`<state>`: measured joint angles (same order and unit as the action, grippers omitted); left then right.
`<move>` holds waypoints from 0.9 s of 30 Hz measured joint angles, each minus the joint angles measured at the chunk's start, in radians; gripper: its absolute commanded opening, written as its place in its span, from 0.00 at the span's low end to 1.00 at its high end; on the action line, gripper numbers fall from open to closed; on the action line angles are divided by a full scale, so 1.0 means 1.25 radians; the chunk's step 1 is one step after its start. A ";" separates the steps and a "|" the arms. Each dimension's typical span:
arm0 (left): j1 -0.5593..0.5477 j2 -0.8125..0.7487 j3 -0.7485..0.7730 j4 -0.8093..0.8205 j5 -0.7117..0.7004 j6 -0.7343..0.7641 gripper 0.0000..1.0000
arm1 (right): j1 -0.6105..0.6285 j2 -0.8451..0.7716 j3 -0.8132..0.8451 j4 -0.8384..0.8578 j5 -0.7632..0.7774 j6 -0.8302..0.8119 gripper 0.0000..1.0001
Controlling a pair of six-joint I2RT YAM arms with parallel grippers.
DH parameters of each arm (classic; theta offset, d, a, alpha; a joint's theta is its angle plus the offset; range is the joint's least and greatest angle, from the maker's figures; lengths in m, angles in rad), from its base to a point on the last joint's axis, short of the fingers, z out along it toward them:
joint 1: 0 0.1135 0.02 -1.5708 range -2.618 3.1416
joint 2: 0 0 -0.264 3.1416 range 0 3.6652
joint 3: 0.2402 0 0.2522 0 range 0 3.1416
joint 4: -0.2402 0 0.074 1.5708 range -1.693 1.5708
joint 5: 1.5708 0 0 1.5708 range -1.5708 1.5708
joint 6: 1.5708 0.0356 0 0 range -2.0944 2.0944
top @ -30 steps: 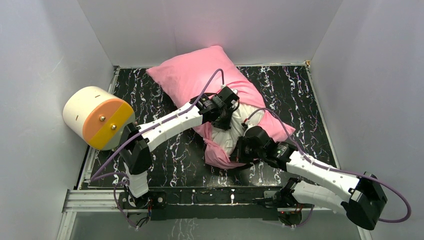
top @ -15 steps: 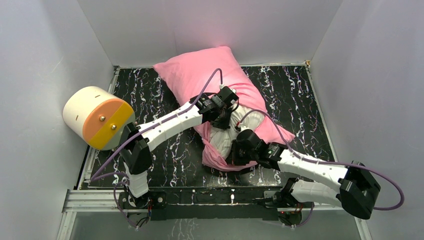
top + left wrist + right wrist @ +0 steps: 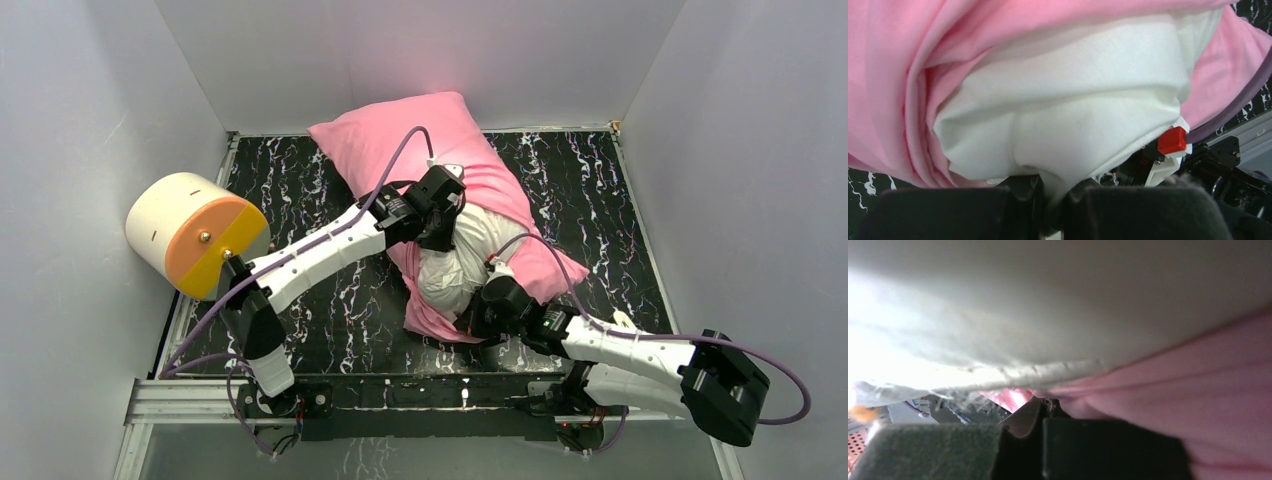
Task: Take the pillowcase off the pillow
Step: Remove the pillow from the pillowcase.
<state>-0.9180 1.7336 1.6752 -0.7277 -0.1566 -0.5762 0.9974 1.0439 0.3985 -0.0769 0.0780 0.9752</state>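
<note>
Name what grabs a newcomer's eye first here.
A pink pillowcase lies on the black table, a white pillow bulging from its near open end. The left hand pinches the pillow; the right hand nips the pillowcase's near edge. A cream-and-orange drum sits left.

Robotics lab cell: plain white panel walls [image 3: 500, 60] boxing in black white-veined table [image 3: 600, 190], silver aluminium mounting rail [image 3: 190, 398] at front.

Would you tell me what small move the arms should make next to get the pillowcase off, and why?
Probably pull the left claw a little away from the right claw. The left is shut on a fold of the white pillow, the right on the edge of the pink pillowcase, and only the pillow's near end is bared.
</note>
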 measured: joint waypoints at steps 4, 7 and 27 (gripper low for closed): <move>0.001 -0.030 -0.005 0.005 0.005 0.000 0.00 | 0.004 -0.039 -0.007 0.001 0.026 0.026 0.00; 0.006 -0.089 -0.075 0.049 0.011 0.002 0.59 | 0.014 -0.085 -0.006 -0.027 0.067 0.067 0.00; 0.051 -0.578 -0.700 0.328 0.241 -0.222 0.98 | 0.026 -0.081 0.012 -0.081 0.096 0.094 0.00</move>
<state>-0.8539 1.0107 0.7998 -0.3172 0.1452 -0.8539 1.0298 0.9421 0.4133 -0.1776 0.1974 1.0931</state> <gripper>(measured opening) 0.983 0.013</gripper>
